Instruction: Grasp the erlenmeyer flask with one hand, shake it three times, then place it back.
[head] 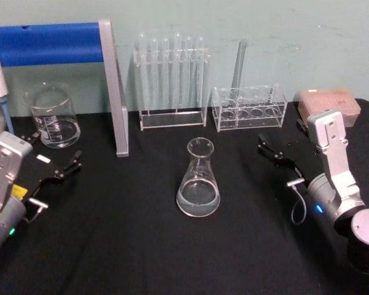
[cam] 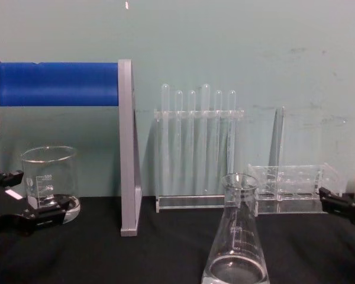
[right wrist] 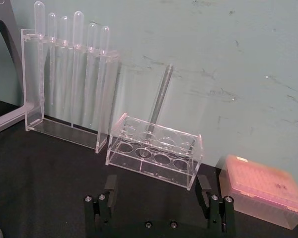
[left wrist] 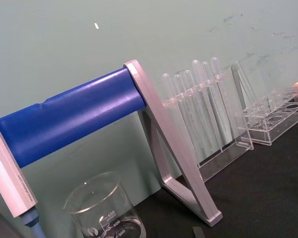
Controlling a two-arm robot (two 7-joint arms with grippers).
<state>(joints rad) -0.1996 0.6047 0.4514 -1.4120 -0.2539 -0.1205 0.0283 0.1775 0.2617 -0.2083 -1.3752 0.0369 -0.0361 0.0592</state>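
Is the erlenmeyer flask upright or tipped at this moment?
Upright: the erlenmeyer flask stands on its wide base on the black table, neck up, with clear liquid at the bottom.

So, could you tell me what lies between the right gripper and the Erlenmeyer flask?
Nothing: in the head view, only bare black tabletop separates the open right gripper from the Erlenmeyer flask.

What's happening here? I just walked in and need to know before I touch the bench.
Nothing is being handled yet. The flask stands upright on the black table, some clear liquid in its base, with neither arm touching it. The left end effector sits open near the beaker; the right end effector sits open near the low rack. The grasp and shaking haven't started.
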